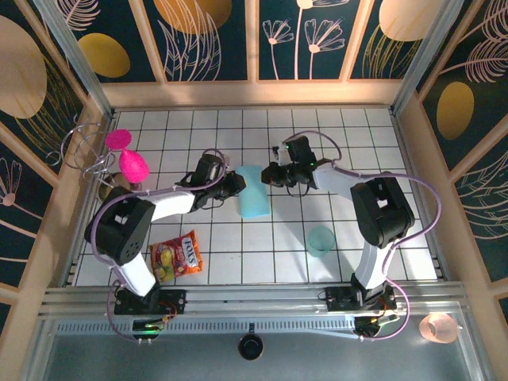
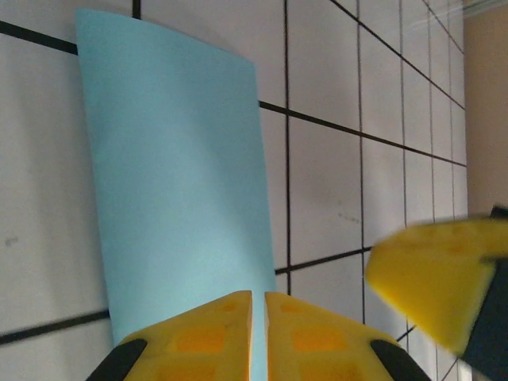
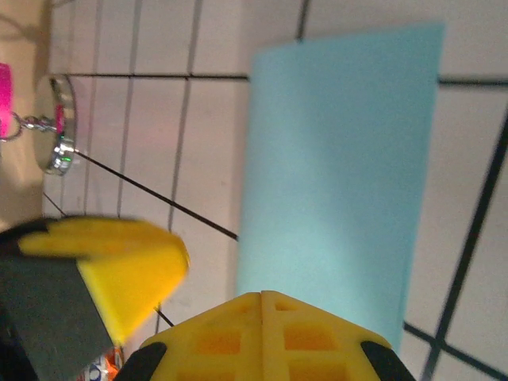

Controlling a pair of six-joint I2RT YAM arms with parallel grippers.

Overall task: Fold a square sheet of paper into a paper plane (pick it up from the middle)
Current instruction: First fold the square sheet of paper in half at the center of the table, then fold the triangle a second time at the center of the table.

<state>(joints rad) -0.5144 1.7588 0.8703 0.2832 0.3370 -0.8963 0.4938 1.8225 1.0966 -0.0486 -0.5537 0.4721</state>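
The square sheet of paper (image 1: pixel 254 194), already a narrow strip flat on the table (image 1: pixel 333 143), runs lengthwise straight out ahead of the slightly open jaws of the left gripper (image 2: pixel 259 305) and the pressed-together jaws of the right gripper (image 3: pixel 261 305), which meet at one end, neither nearer.

The square sheet of paper (image 2: pixel 178 182) is seen as thin, smooth, matt paper. The table (image 1: pixel 238 246) is surfaced in white tiles with a faint gloss. Smooth yellow plastic is shown on the left gripper (image 2: pixel 259 305) and right gripper (image 3: pixel 261 298). The cup (image 1: pixel 321 240) is rendered in translucent plastic, the stand base (image 3: pixel 59 119) in polished metal.
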